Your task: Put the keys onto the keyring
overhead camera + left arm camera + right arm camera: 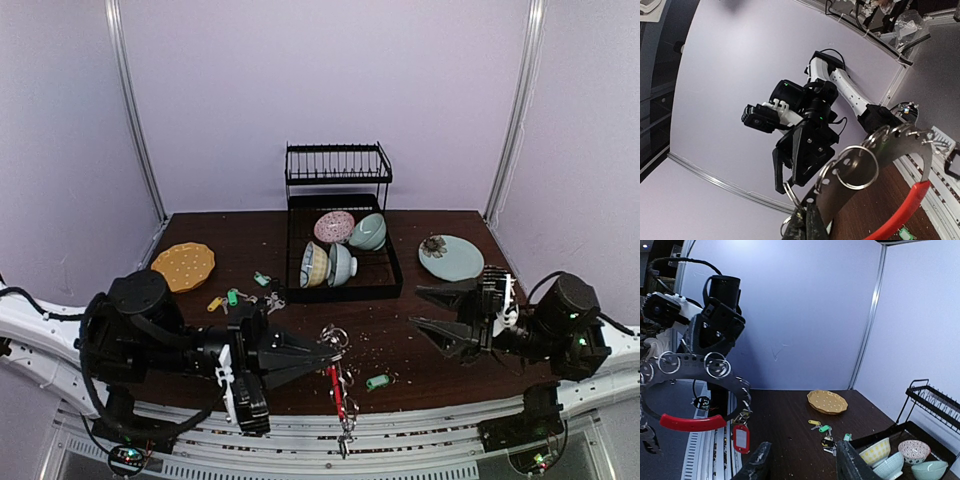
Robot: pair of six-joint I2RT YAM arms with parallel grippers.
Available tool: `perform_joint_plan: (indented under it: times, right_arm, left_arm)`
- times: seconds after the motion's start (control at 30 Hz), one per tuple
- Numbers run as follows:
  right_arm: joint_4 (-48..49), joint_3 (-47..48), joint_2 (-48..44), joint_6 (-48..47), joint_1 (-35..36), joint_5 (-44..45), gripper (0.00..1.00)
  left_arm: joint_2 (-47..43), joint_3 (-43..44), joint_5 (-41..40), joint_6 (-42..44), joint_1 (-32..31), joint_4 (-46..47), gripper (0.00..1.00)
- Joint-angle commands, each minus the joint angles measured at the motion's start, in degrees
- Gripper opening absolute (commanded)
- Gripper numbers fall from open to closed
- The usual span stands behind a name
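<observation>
The keyring [335, 345] is a large silver ring with a red sleeve [333, 385] and several small split rings. My left gripper [322, 353] is shut on its metal band [890, 145] and holds it upright over the table's front edge; the left fingertips [812, 227] pinch it at the bottom of the left wrist view. A red-tagged key [740, 437] hangs from the keyring [695, 362]. Loose keys with yellow [214, 303], green [233, 296] and teal [262, 278] tags lie left of centre. My right gripper [432, 310] is open and empty, to the right of the keyring and pointing at it.
A green tag [377, 381] lies near the front edge, right of the keyring. A black dish rack [345, 285] with bowls stands at the back centre. A yellow plate [184, 266] sits at the left, a pale green plate [451, 257] at the right.
</observation>
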Motion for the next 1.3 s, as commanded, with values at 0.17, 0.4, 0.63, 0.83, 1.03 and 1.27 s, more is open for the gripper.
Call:
perform_joint_plan:
  times: [0.17,0.4,0.63,0.83,1.03,1.27]
  right_arm:
    - [-0.8,-2.94,-0.62,6.99,-0.02,-4.83,0.44]
    - [-8.99,-0.5,2.49,13.53,-0.23,2.07,0.48]
    - [-27.01,1.7,6.82,40.74,-8.9,16.84,0.47]
    - [-37.97,5.39,22.78,53.32,-17.83,7.49,0.36]
    - [-26.82,-2.05,27.93,59.95,-18.94,-0.06,0.4]
    - [-20.58,-1.23,37.07,57.51,-18.96,-5.57,0.4]
  left_arm:
    - [1.92,5.1,0.55,1.98,-0.1,-9.76,0.0]
    - [0.74,6.41,-1.76,6.51,-0.14,-14.43,0.0]
    - [2.22,3.85,-9.95,0.42,-0.14,-8.96,0.0]
    - [1.15,-0.55,-12.34,-6.08,-0.1,-2.78,0.0]
    - [0.83,-2.5,-11.94,-8.93,-0.14,-1.81,0.0]
    - [0.06,-3.23,-13.03,-9.02,-0.09,-0.64,0.0]
